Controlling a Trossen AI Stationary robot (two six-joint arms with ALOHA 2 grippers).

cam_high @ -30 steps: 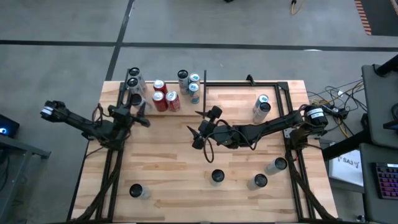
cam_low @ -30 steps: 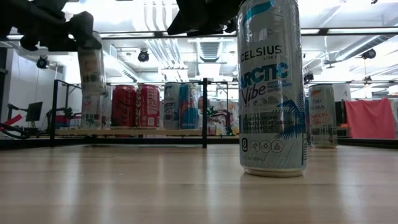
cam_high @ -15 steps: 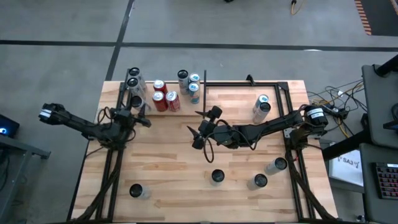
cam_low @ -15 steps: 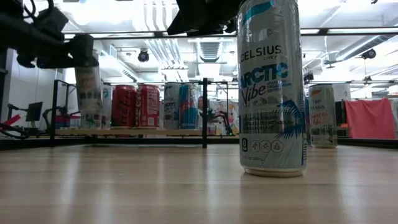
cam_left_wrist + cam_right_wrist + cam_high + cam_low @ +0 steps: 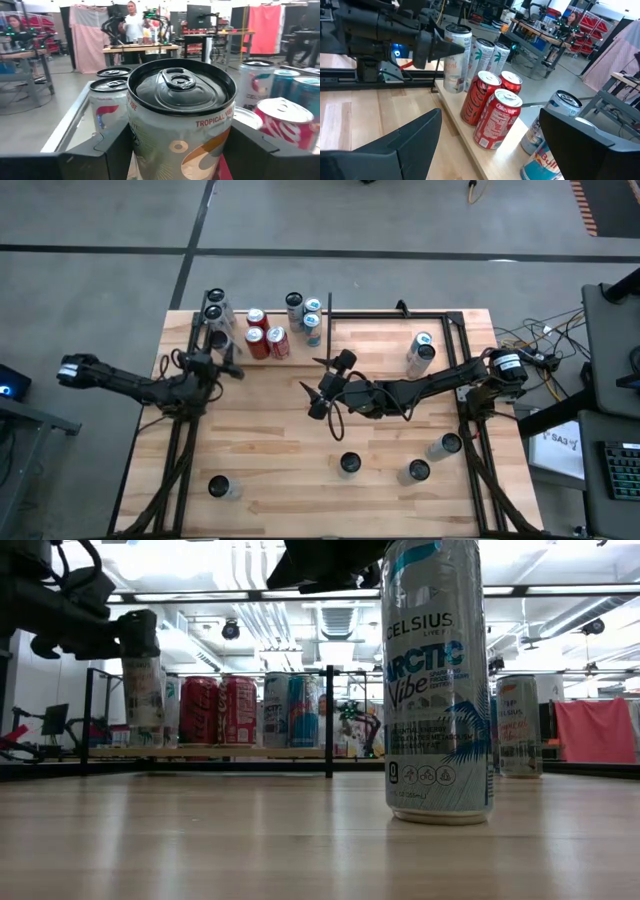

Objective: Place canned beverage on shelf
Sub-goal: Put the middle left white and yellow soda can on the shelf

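Note:
My left gripper [image 5: 214, 352] is shut on a pale "Tropical" can [image 5: 180, 115], also seen in the low view [image 5: 144, 700]. It holds the can upright at the left end of the shelf [image 5: 236, 306], a pale plywood panel at the table's far left. Two silver cans [image 5: 214, 305], three red cans [image 5: 262, 332] and three more cans [image 5: 305, 312] stand on the shelf. My right gripper [image 5: 316, 387] hangs open above the table's middle, holding nothing. My left gripper pinches the can's upper side wall [image 5: 134, 142] between its two fingers, just below the top rim. The fingers [image 5: 107, 150] lie level and come from the table's left. The can stands upright, its bottom [image 5: 146, 745] at the shelf's level; whether it rests there I cannot tell.
Two cans [image 5: 420, 348] stand inside the black metal frame [image 5: 455, 320] at the far right. Single cans stand on the near table [image 5: 349, 464], [image 5: 418, 471], [image 5: 445, 445], [image 5: 218, 487]. A tall Celsius can [image 5: 437, 680] fills the low view.
My left gripper has gone down with the can, which stays upright and now hangs beside the cans on the shelf instead of above them. The arm has drawn a little toward the table's left edge.

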